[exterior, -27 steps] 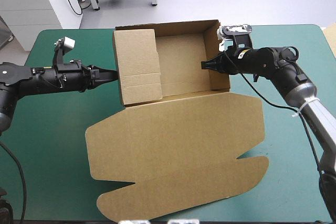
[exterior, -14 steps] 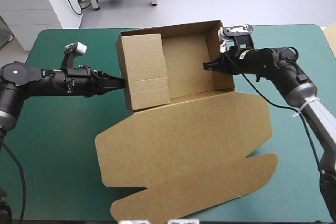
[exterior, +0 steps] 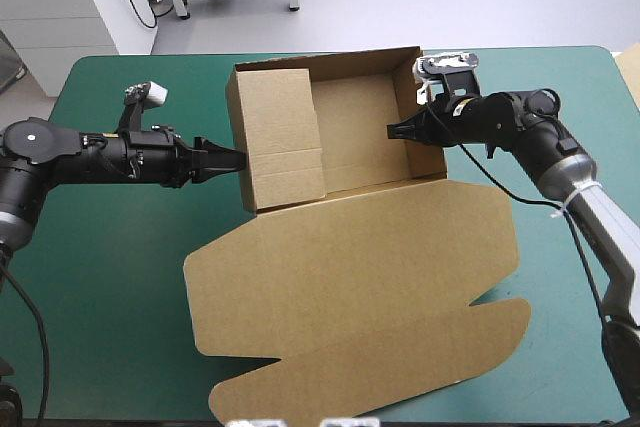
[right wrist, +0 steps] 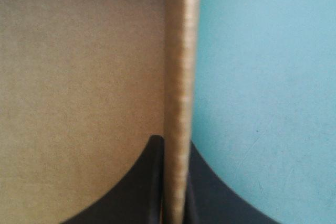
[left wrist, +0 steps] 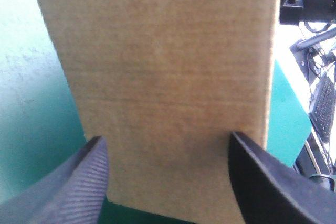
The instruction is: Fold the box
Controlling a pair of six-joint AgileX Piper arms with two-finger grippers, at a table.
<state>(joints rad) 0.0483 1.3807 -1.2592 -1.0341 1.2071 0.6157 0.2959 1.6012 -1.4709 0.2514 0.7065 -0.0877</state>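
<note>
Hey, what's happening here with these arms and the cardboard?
Two robot arms are folding a brown box on the teal-green table. The right tool is shut on the tray's right wall. The left tool, open, sits at the outside of the left wall. The lid lies flat toward the table's near edge.

The blurred wall of the box (right wrist: 181,51) hides the inner faces of the right gripper (right wrist: 176,142); the left wall runs out of frame.

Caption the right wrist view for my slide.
Right gripper clamps a raised wall of the brown box, teal-green table outside.
</note>
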